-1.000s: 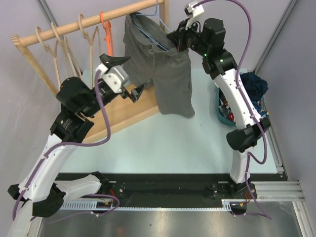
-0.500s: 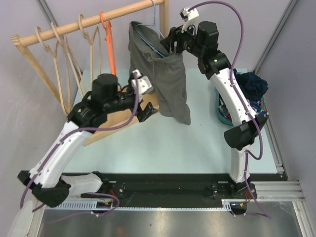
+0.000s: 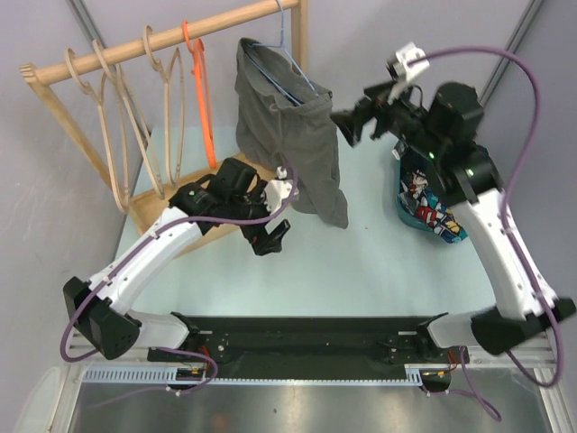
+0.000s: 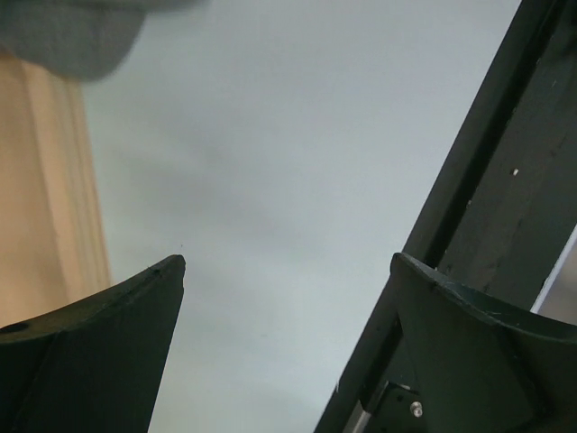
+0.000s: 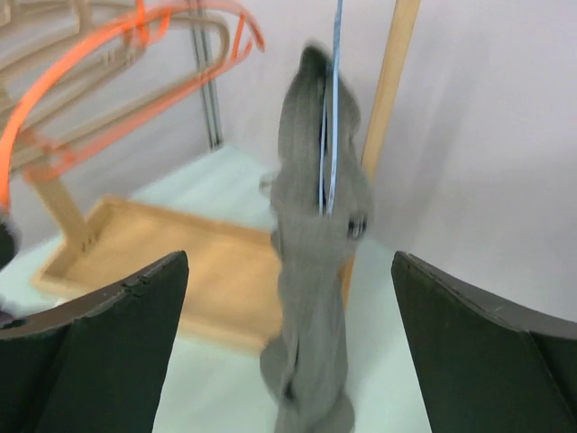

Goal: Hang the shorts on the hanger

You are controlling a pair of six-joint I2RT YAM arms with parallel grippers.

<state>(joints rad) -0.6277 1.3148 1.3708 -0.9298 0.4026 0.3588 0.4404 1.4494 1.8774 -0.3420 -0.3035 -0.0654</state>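
Dark grey shorts draped on the thin light-blue hanger, hooked over the right end of the wooden rail at the far edge of the table. Legs hanging straight down toward the tabletop, beside the rack's wooden base. Further left along the rail, an orange hanger and several wooden hangers.

Right gripper just right of the shorts at waistband height, apart from the cloth, jaws spread wide with nothing between them. Left gripper low, near the bottom hem and the near side of the base, jaws likewise wide apart and empty, facing bare tabletop.

Cartoon-print cloth near the right edge, under the right arm.
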